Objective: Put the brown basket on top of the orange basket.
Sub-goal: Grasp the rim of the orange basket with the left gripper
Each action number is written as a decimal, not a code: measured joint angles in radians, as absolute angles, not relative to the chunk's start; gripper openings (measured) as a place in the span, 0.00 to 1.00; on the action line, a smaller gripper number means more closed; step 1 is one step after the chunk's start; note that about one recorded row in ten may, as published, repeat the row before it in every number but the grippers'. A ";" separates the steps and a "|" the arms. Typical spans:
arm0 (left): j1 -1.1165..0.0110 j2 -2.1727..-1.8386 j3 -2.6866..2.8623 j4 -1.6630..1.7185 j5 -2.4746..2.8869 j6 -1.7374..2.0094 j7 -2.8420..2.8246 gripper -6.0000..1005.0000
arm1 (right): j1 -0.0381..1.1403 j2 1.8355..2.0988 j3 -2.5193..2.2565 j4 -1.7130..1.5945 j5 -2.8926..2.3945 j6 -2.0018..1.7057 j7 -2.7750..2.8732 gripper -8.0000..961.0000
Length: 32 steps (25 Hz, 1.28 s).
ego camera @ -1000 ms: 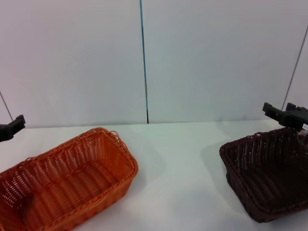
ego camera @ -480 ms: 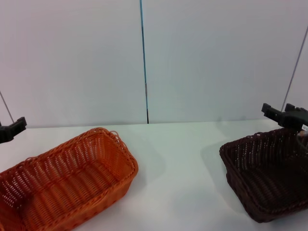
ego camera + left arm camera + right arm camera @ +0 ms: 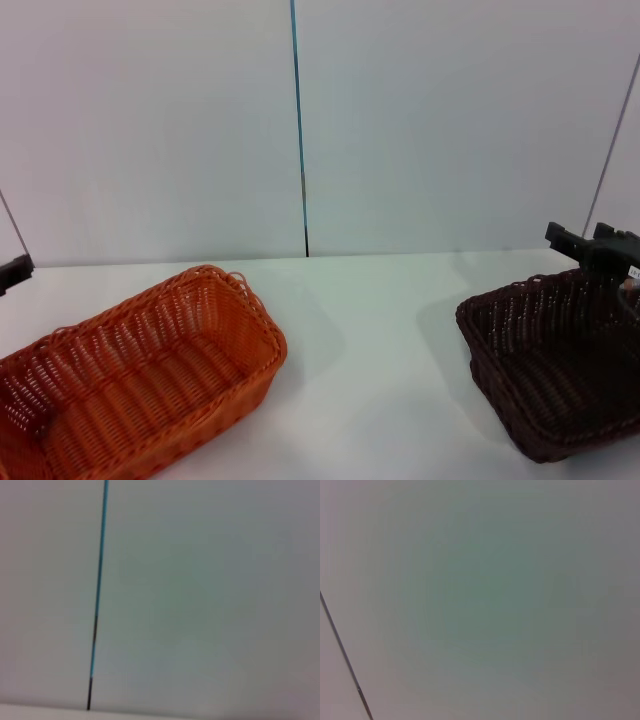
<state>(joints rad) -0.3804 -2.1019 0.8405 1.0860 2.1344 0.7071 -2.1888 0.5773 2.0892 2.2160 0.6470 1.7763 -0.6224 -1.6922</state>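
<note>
**Desk:** Start with the head camera. Where are the arms?

**Me:** The right gripper (image 3: 596,245) sits at about three o'clock in the frame, hanging just above the far rim of the brown basket (image 3: 555,365). I see two dark prongs jutting toward nine o'clock, but I cannot tell whether they are spread or pinched, and they hold nothing that I can make out. The left gripper (image 3: 14,271) is only a dark stub at nine o'clock, at the very edge, above the table (image 3: 370,340) and beyond the far corner of the orange basket (image 3: 135,375). I cannot tell its state either.

**Desk:** And the baskets?

**Me:** The brown one rests on the white table at four o'clock, partly cut by the frame edge. It is dark woven wicker, with sloped sides, a braided rim and nothing inside. The orange one lies at seven to eight o'clock, set at an angle. It has the same weave and shape, and it is empty too. They are well apart, with bare table between them.

**Desk:** Left wrist camera?

**Me:** Only the pale wall (image 3: 210,600) and a thin blue seam (image 3: 100,580) running from twelve toward six o'clock, darker at its foot. No fingers, no basket.

**Desk:** Right wrist?

**Me:** Blank wall again, with one thin dark line (image 3: 342,655) slanting across the seven o'clock corner. The basket is not in that view.
</note>
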 joint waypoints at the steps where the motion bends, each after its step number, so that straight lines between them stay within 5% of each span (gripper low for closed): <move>1: -0.380 -2.103 0.841 1.095 2.163 0.714 -2.218 0.74 | 0.577 2.089 2.214 0.646 1.776 -0.622 -1.692 0.82; 12: -0.385 -2.098 0.802 1.170 2.423 0.817 -2.457 0.74 | 0.579 2.088 2.212 0.644 1.776 -0.617 -1.693 0.82; 32: -0.437 -2.147 0.754 1.293 2.793 1.132 -2.695 0.74 | 0.584 2.087 2.199 0.647 1.775 -0.591 -1.695 0.82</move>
<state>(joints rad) -0.4374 -2.1473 0.7543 1.2933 2.7933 1.1319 -2.6949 0.5835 2.0865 2.1987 0.6469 1.7751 -0.5915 -1.6951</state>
